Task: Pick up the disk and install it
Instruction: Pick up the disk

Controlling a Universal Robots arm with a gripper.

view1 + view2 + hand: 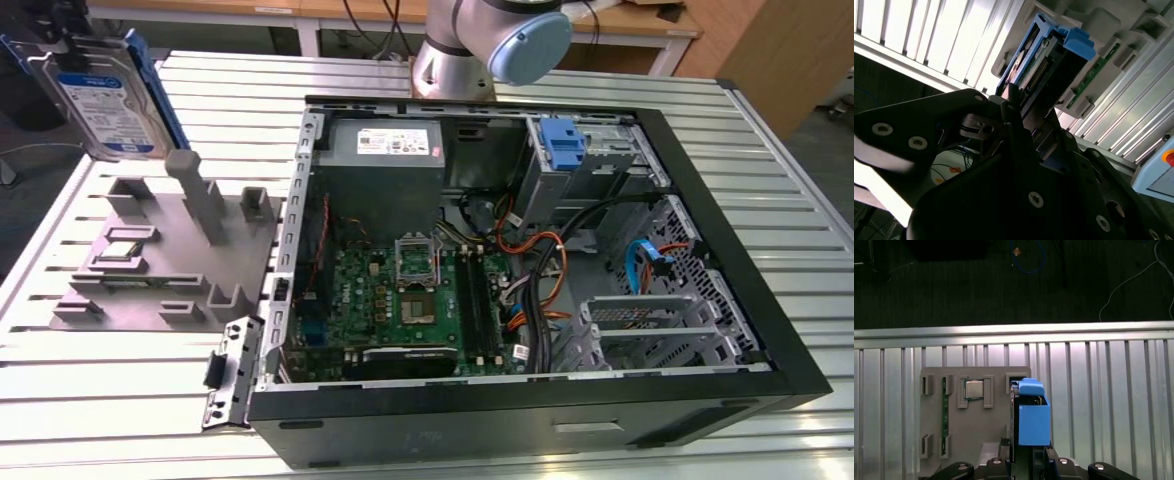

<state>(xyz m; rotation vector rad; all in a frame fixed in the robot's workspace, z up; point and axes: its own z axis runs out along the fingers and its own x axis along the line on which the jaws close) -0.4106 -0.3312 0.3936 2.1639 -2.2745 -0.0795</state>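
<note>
While the gripper [74, 52] hangs high beside the open computer case [534, 250] in the exterior view, it holds the disk [114, 100] upright by its top edge, label showing, above the grey fixture tray [134, 270]. In the second wrist view the dark fingers [1013, 107] are clamped narrowly on the disk [1049, 60], which juts straight out from them. In the first wrist view the disk [1033, 420] extends from the gripper [1026, 462] over the tray's [979, 430] edge and the slatted table [1104, 390].

Print on the disk [110, 110] and on the power-supply sticker [387, 142] is too small to read.
</note>
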